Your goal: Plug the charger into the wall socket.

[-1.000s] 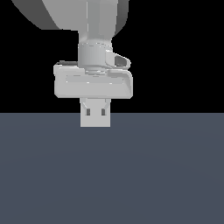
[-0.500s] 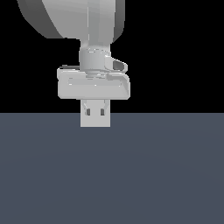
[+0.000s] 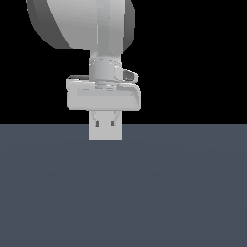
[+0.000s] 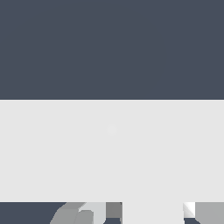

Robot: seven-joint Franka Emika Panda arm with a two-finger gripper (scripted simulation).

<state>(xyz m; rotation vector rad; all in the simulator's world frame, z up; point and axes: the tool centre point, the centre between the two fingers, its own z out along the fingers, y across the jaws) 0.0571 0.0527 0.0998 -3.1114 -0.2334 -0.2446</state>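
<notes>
My arm had drifted away from the exterior camera; the claw (image 3: 104,120) gripped the charger (image 3: 104,131), so I'd square it to the socket (image 4: 112,148).

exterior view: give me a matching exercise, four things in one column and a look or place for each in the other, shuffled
Things:
1. wall socket
2. gripper
3. ground surface
4. big arm link

Descriptions:
A. dark slate grey, fills the lower half
B. large, rounded, at the top of the picture
C. off-white square with two small dark marks
D. wide pale grey body, directly above the square

Pairs: 1-C, 2-D, 3-A, 4-B
</notes>
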